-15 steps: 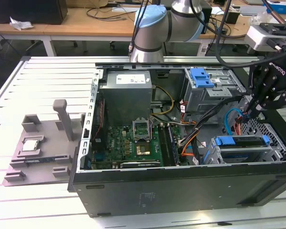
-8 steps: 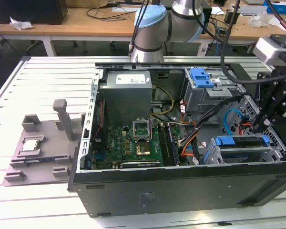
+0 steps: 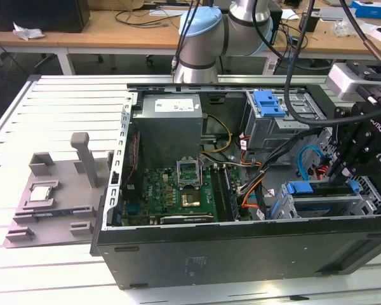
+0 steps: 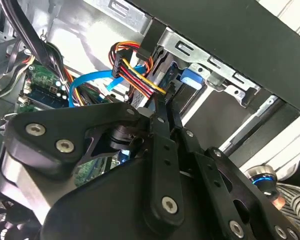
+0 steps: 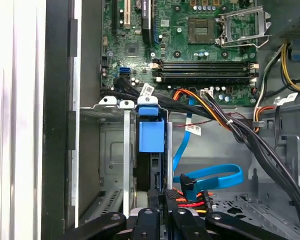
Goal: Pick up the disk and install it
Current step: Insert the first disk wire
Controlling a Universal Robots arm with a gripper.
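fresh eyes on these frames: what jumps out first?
The open black computer tower case lying on the slatted white table, its green motherboard exposed. At the exterior view's right, the black gripper reaches into the drive bay, where the flat silver disk with its bright blue plastic bracket sits in a slot. A bright blue flat cable loops just beside it in the first wrist view.

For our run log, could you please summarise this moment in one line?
tool: at drive bay | disk: standing in bay slot | case: open
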